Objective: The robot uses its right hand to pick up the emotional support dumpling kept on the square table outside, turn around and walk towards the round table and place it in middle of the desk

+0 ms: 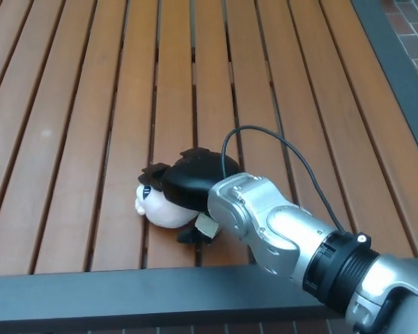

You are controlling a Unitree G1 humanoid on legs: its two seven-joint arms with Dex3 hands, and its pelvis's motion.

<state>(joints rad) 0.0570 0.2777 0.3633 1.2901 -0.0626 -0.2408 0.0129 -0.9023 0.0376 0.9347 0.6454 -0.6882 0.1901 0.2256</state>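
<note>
A small white plush dumpling with a black printed face lies on the wooden slatted table, near its front edge. My right hand lies over the top of it, black fingers curled across its far side and the thumb tucked under its near right side. Part of the dumpling is hidden beneath the hand; its left and near parts show. It still rests on the slats. The silver right forearm reaches in from the lower right. My left hand does not show.
The table's dark metal frame runs along the front edge and up the right side. Brick paving shows beyond the top right corner. A black cable loops above the wrist.
</note>
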